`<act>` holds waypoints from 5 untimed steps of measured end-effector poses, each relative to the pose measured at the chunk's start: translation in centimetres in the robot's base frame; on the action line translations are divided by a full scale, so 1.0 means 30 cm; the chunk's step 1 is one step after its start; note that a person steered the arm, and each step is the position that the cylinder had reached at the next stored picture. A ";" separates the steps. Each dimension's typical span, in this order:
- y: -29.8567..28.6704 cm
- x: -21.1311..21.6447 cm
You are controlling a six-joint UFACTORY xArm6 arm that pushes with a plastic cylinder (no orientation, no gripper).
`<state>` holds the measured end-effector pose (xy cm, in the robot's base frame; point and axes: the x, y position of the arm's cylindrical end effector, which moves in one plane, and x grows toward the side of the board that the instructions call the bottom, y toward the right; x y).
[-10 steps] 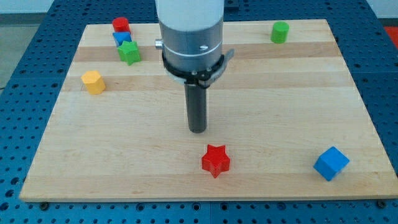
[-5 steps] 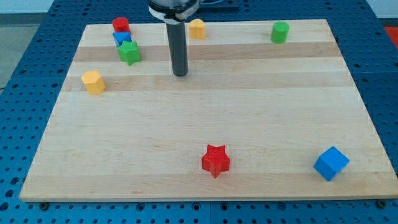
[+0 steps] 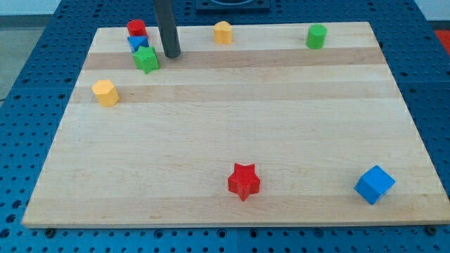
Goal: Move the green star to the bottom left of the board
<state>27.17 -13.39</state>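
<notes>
The green star [image 3: 147,60] lies near the board's top left, just below a small blue block [image 3: 138,43] and a red block [image 3: 136,29]. My tip [image 3: 171,54] stands just to the right of the green star, a small gap apart from it. The rod rises from there out of the view's top.
A yellow block [image 3: 105,93] sits at the left edge. An orange block [image 3: 223,32] and a green cylinder [image 3: 316,36] sit along the top. A red star [image 3: 244,181] lies low in the middle and a blue cube [image 3: 374,185] at the bottom right.
My tip has moved from the board's middle up and to the left, ending beside the green star. No block has moved.
</notes>
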 end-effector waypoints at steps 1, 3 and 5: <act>-0.110 -0.053; -0.145 0.109; -0.195 0.319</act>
<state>36.75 -19.25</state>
